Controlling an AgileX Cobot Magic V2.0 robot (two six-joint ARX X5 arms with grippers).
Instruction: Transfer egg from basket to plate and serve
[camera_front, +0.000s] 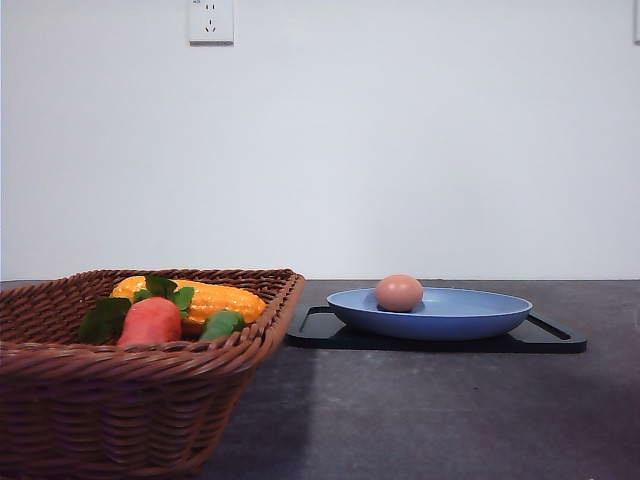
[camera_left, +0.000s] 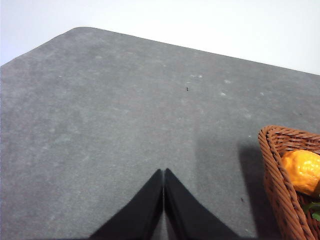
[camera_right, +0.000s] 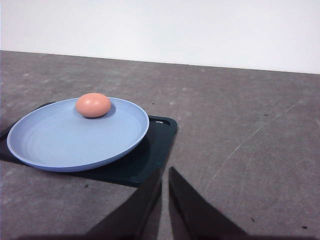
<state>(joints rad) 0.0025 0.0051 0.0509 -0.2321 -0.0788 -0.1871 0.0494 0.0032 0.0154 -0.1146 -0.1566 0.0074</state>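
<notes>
One egg (camera_front: 399, 293), small, smooth and brownish-pink with a matte shell, lay on the plate (camera_front: 470, 312), toward its left side in the front view and just inside the rim. The plate was wide, shallow, plain blue, and rested on a flat black tray (camera_front: 550, 337) on the dark grey table (camera_front: 450, 420). To its left stood the brown wicker basket (camera_front: 120, 400), with flared sides and braided rim, holding a red-orange carrot toy (camera_front: 150, 322) with green leaves and a yellow-orange corn-like toy (camera_front: 215, 299). The left tool (camera_left: 163, 200) hung over bare table beside the basket, fingers pressed together, gripping nothing. The right tool (camera_right: 165, 200) hung near the tray's corner, fingers nearly together with a thin gap, empty.
</notes>
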